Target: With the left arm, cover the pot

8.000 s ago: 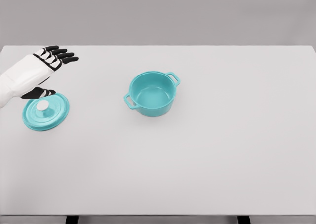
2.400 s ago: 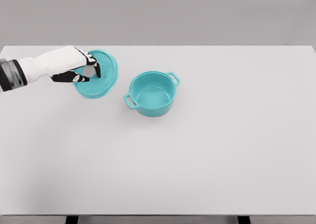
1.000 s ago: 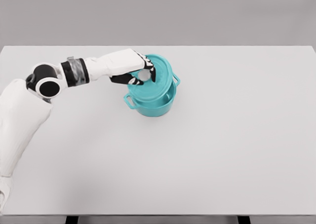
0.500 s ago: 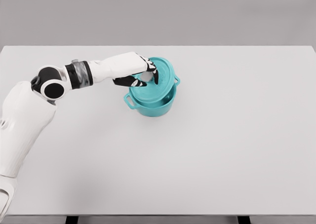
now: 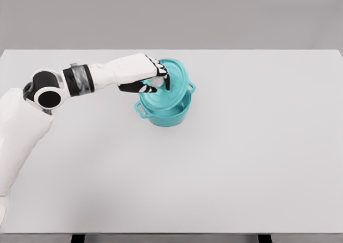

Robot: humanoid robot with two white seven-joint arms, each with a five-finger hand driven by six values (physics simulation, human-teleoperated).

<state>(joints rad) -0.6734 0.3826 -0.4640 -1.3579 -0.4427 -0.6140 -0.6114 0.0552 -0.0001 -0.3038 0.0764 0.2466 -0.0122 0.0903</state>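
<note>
Left robot hand [image 5: 151, 77] was clamped on the teal lid [image 5: 167, 84], black fingers [image 5: 166, 81] curled round the white knob [image 5: 156, 81]. Lid sat tilted over the teal pot [image 5: 165, 107]: near-left edge low by the rim, far-right edge higher near the pot's far handle [image 5: 189, 85]. Can't tell if the lid touched the rim or hung just above it. It was not seated flat. The pot's near handle [image 5: 141, 109] was visible at lower left, clear of the lid.

Versus half a second earlier: lid was in almost the same spot above the pot, slightly higher and further left if anything. Elbow and shoulder had swung back toward the left edge. Versus a second earlier, little net change in lid position. Eight seconds earlier the lid lay flat on the tabletop [image 5: 241, 146] at far left with the robot hand open above it; it had since been carried across to the pot.

Pot itself had not shifted, still standing upright on the tabletop, centre-left.
</note>
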